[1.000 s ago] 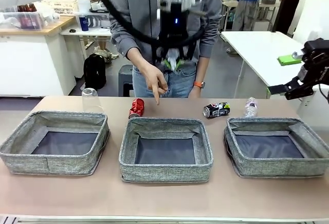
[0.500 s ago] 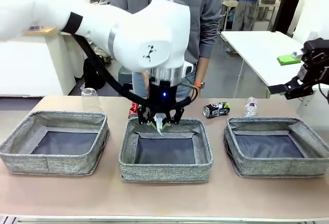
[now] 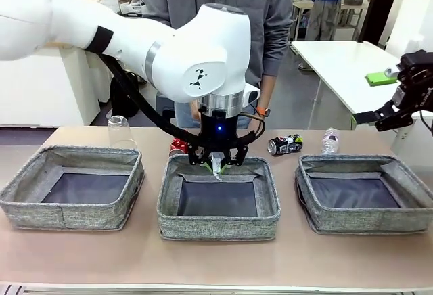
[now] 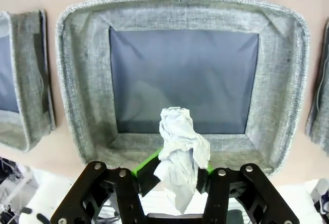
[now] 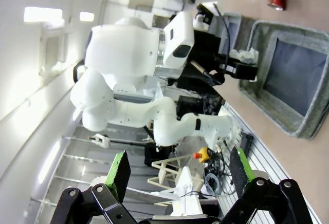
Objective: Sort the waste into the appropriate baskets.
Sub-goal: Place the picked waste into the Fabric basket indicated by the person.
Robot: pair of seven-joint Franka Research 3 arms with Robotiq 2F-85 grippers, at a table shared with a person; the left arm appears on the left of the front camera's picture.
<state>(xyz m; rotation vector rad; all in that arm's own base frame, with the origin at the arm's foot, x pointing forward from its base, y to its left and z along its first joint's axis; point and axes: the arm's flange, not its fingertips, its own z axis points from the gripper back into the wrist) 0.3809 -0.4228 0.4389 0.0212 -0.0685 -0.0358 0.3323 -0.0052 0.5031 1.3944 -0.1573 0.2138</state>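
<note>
Over the middle grey woven-fabric basket (image 3: 218, 226), the left gripper (image 3: 216, 164)'s fingers (image 4: 145, 167) flank a crumpled white paper ball (image 4: 181, 147), hold uncertain; the right gripper (image 5: 177, 175)'s fingers (image 5: 120, 175) stand released.

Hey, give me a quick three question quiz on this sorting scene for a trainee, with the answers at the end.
1. True or false: the right tool is open and empty.
2. The crumpled paper ball at the left tool hangs over which basket? A left, B middle basket, C right.
3. Fill in: the crushed can lies next to the clear plastic ____.
Key: 1 true; 2 B; 3 bottle.
</note>
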